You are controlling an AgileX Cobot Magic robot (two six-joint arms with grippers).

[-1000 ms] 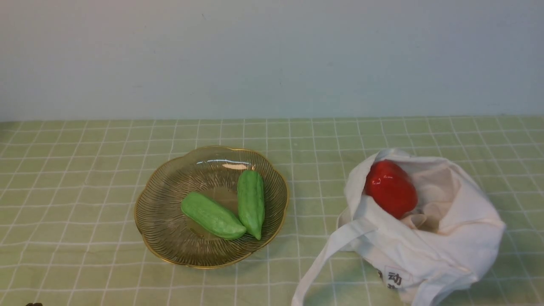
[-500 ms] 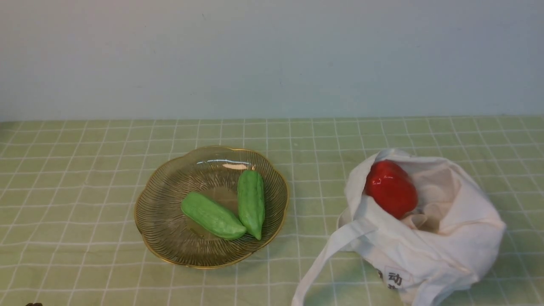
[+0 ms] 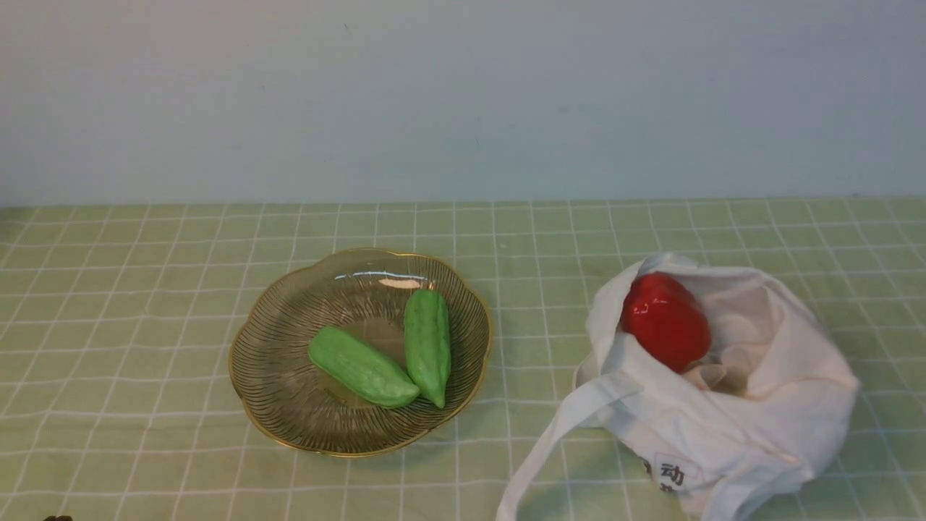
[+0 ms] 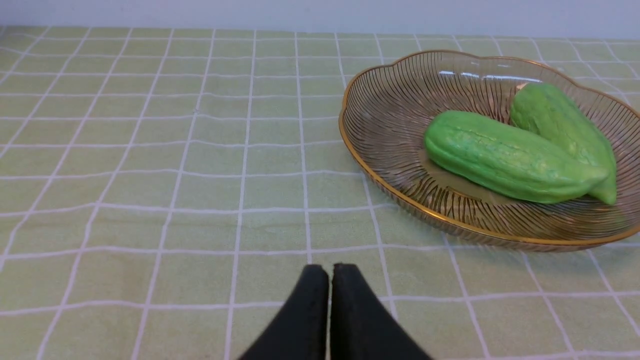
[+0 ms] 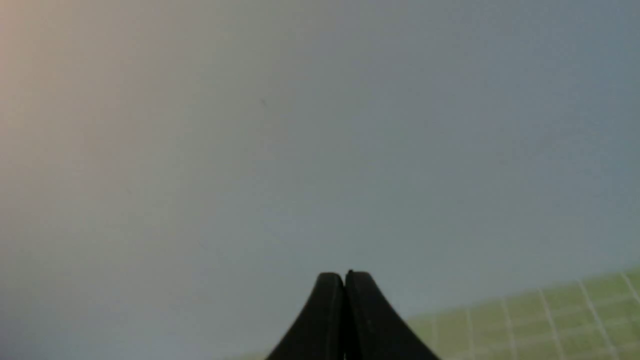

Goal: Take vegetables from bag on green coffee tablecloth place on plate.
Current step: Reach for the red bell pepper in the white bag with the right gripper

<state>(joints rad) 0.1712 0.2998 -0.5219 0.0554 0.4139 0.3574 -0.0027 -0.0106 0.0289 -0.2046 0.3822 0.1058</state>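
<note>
Across the lower two-thirds of the front view spreads the pale green tablecloth (image 3: 145,304), gridded with thin white lines. It runs back to a plain grey-white wall (image 3: 463,94) that fills the upper part of the frame. Left of centre sits the plate (image 3: 286,340), a ribbed smoky glass dish with a scalloped gold rim. It carries two green gourds (image 3: 362,367) lying close together. At the lower right the white cloth bag (image 3: 767,412) slumps with its mouth open upward. The red bell pepper (image 3: 665,320) rests inside it, against the left side of the opening and well apart from the plate. A strap (image 3: 557,434) trails toward the bottom edge, and a label (image 3: 673,474) with black characters shows on the bag's near side.

The left pincer (image 4: 330,272) is clenched, its tips pressed together on nothing, over bare cloth near the plate but not touching it. The right pincer (image 5: 345,280) is likewise clenched and empty, aimed at the wall, with only a strip of the cloth showing beyond it.
</note>
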